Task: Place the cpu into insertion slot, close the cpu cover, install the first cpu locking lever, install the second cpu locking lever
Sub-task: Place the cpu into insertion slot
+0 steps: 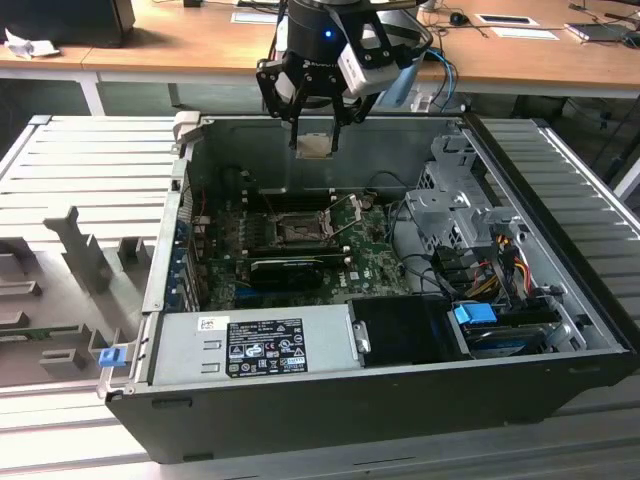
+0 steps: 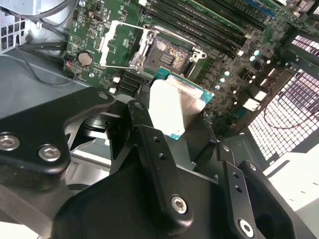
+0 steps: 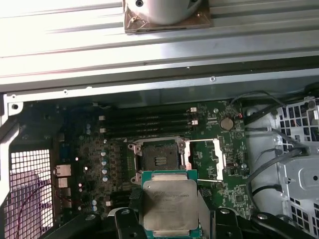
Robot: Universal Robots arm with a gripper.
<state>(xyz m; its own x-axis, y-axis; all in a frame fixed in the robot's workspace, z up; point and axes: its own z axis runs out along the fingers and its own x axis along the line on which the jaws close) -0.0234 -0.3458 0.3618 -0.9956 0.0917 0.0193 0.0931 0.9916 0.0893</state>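
Observation:
My gripper [image 1: 316, 138] hangs above the open computer case, shut on the cpu [image 1: 317, 146], a flat pale square chip held by its edges. In both wrist views the cpu [image 3: 168, 204] [image 2: 175, 104] sits between the black fingers [image 3: 130, 201], well above the board. The insertion slot [image 1: 298, 232] [image 3: 159, 159] [image 2: 169, 50] is a dark square socket on the green board, uncovered and with nothing in it. The cpu cover [image 3: 219, 159] [image 2: 107, 46], a thin silver frame, is swung open beside the socket.
A long black card [image 1: 285, 270] lies just in front of the socket, with a power supply [image 1: 250, 345] nearer the case's front wall. A metal drive cage [image 1: 455, 215] and cables fill the exterior view's right. Memory slots [image 3: 149, 122] run beyond the socket.

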